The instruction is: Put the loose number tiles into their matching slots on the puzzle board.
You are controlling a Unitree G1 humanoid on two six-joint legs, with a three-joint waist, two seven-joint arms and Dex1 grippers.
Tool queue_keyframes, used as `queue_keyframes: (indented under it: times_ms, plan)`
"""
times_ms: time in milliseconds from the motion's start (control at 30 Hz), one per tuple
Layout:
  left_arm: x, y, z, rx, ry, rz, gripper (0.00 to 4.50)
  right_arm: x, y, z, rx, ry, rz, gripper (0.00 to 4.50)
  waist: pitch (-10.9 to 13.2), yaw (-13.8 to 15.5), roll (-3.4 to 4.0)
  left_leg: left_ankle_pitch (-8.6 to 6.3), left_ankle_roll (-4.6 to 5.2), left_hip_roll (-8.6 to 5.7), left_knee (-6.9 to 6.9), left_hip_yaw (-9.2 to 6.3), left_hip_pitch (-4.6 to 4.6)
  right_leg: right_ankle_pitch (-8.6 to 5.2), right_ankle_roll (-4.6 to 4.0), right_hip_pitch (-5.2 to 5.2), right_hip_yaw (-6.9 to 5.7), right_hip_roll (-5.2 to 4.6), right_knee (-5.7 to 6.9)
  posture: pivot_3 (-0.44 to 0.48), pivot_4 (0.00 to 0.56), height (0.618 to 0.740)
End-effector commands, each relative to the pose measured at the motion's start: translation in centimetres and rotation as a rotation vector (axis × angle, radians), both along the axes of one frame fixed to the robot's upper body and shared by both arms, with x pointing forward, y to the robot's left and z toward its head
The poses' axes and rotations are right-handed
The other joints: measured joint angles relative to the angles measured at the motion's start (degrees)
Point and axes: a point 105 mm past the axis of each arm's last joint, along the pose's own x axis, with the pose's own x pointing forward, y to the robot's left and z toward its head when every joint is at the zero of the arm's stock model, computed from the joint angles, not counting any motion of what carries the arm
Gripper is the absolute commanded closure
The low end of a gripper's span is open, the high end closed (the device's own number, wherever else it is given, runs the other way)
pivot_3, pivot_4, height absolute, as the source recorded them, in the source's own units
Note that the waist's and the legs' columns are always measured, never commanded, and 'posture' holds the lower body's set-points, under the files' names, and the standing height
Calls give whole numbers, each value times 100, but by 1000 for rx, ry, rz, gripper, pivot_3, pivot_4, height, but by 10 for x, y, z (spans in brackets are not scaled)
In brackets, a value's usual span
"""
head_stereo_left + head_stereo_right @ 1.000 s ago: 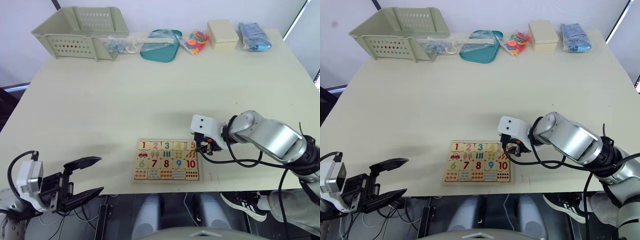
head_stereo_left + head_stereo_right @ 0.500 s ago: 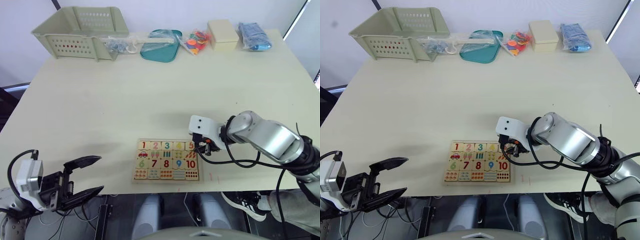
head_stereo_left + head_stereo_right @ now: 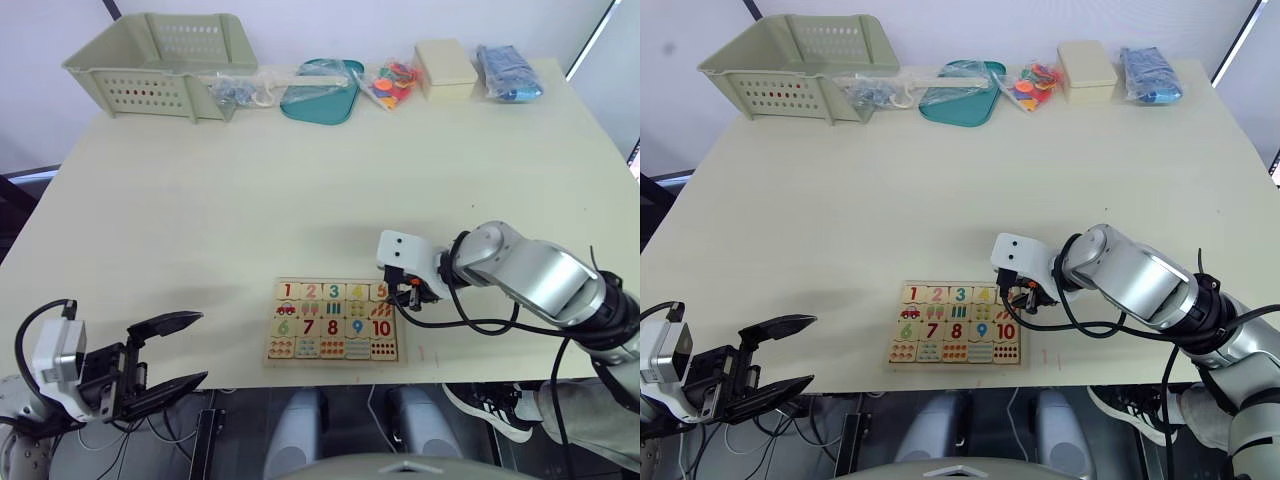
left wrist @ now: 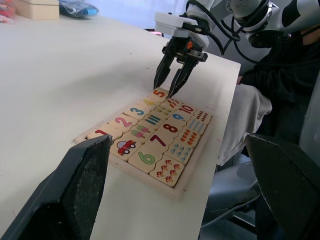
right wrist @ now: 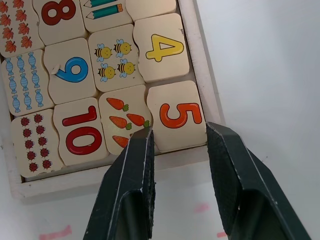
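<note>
At the lower left of the left eye view, off the near edge of the desk (image 3: 200,220), the left gripper (image 3: 172,352) hangs with its jaws released and nothing between them.

Just past that edge, at the lower centre of the frame, lies the puzzle board (image 3: 333,319). Its upper row reads 1, 2, 3, 4, 5 in coloured digits, each of the number tiles (image 4: 136,112) seated flat in the row. Below them run picture tiles, then the big digits 6 to 10, then dot tiles along the near rim.

At the board's right end the right gripper (image 4: 171,81) points down over the 5 tile (image 5: 176,115). The right wrist view shows its two black fingers (image 5: 134,170) partly closed, one over the carrot tile (image 5: 125,121) and the other beyond the board's rim, with the 5 tile gripped in its slot between them. The jaws are partly closed and grasp the tile.

Along the far edge, at the top of the frame, stand a pale green basket (image 3: 155,62) at upper left, a teal tray (image 3: 320,95) beside it, a bag of coloured pieces (image 3: 392,80), a cream box (image 3: 445,68) and a blue packet (image 3: 508,72) at upper right.
</note>
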Motion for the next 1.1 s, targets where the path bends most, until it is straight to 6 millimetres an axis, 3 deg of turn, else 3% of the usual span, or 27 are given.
queue_keyframes:
  times_ms: [33,1067,1100]
  plan:
    - [-2,0,6,8,-29,-6,0,0,4,5,10,-22,24,3521,0,0,0,0,0,0,0,0,0,0,0,0,0,0,0,0,150,740]
    - [-2,-2,8,7,-30,-3,0,-1,5,6,13,-21,24,3521,0,1,0,0,0,0,1,0,0,0,0,0,0,0,1,0,150,740]
    - [-2,-2,8,7,-29,-3,0,-1,5,6,14,-21,23,3021,0,0,0,0,0,0,1,0,0,0,0,0,0,0,1,0,150,740]
